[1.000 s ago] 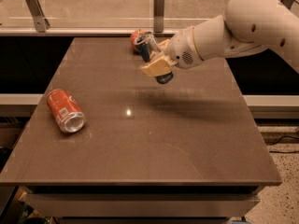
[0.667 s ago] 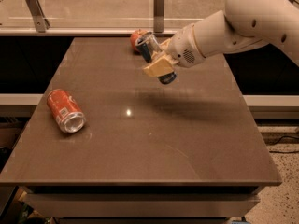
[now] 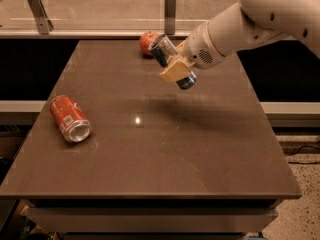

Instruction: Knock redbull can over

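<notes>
The redbull can [image 3: 163, 49] is slim and blue with a silver top. It hangs tilted above the far middle of the table, top toward the back left and lower end [image 3: 186, 82] toward the front right. My gripper [image 3: 176, 70] is shut on its mid-body, and a tan finger [image 3: 173, 72] crosses in front of it and hides the red mark. The white arm [image 3: 235, 29] reaches in from the upper right. The shadow of the can and gripper falls on the tabletop below.
A wider red soda can [image 3: 70, 118] lies on its side at the table's left, silver end toward the front. A red round object [image 3: 147, 40] sits at the back edge behind the redbull can. The brown table [image 3: 165, 154] ends at a glass rail behind.
The gripper and the tilted can have shifted slightly to the right. The red soda can has not moved.
</notes>
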Available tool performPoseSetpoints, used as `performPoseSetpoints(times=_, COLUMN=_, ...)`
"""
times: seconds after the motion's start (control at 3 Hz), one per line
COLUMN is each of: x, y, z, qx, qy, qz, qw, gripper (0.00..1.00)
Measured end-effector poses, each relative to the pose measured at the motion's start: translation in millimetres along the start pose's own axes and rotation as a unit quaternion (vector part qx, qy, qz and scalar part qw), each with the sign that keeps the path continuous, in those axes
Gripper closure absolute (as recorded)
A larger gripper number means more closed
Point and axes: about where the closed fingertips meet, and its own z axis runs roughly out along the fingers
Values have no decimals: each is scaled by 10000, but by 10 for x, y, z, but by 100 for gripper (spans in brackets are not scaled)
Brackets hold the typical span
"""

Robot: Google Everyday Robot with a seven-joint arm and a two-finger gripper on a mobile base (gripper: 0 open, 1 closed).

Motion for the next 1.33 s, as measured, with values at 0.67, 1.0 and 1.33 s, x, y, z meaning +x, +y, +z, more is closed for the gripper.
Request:
performPoseSetpoints(times=0.67, x=149, y=-70, z=-73, qx=226, qy=685, qz=-88, qw=9974, gripper=100)
performPoseSetpoints(times=1.0, x=242, y=-112, z=-81, qx=371, qy=1162, qz=-217, qw=9923, gripper=100)
performPoseSetpoints(times=1.33, x=357, y=-161, z=-80, qx=535, qy=1734, qz=-396, qw=9826, gripper=100)
